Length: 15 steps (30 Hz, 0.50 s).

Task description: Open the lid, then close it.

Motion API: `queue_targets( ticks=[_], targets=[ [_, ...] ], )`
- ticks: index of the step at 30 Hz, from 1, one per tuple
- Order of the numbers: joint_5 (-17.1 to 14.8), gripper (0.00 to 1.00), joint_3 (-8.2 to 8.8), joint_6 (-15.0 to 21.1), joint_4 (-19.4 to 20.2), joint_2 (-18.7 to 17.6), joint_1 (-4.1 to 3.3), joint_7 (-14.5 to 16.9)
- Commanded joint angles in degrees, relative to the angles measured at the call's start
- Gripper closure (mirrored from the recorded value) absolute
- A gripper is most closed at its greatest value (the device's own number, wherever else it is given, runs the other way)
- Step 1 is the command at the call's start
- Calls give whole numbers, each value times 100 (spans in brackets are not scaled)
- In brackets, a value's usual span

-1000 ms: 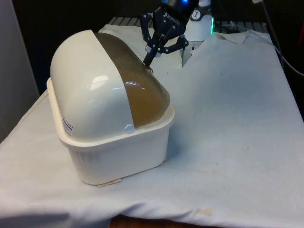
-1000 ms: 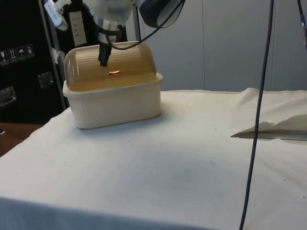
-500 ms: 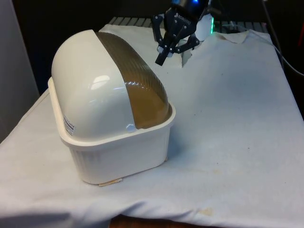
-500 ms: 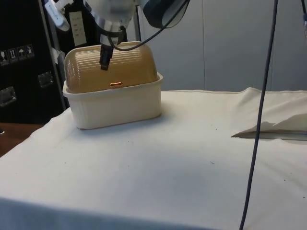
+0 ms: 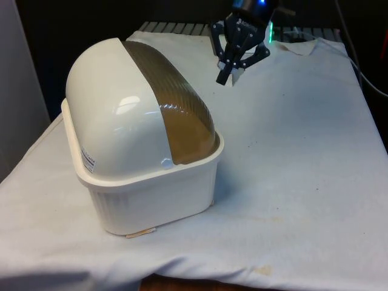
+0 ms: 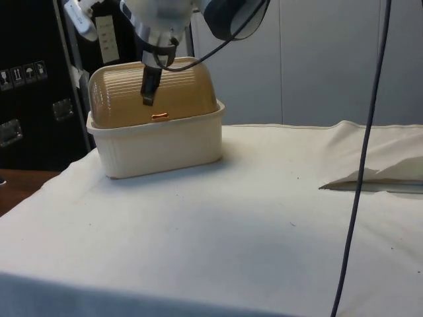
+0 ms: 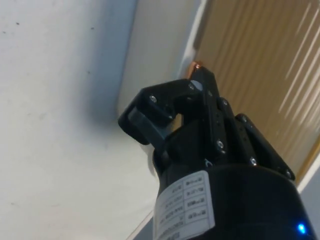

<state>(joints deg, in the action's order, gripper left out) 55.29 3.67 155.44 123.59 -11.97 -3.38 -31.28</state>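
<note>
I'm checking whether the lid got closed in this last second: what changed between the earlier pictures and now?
The brown lid rolled down shut, its copper handle dropping to the rim. The gripper let go of it and drew away toward the front view's right, and now hangs clear of the lid. The cream bread box stayed almost where it was on the white cloth.

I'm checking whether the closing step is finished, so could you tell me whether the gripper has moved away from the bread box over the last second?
Yes. In the front view the gripper has drawn off from the lid of the bread box, toward that view's right.

No lettering on any label can be read.
</note>
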Motion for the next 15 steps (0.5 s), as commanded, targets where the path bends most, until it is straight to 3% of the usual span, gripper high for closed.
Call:
queue_targets(
  ticks=[1, 8, 9, 15],
  targets=[
    [-132, 100, -46, 92, 115, 40, 11, 29],
    [-372, 100, -126, 246, 350, 132, 6, 11],
    [-269, 100, -92, 172, 275, 103, -6, -23],
    [-584, 100, -189, 390, 550, 201, 0, 6]
  ],
)
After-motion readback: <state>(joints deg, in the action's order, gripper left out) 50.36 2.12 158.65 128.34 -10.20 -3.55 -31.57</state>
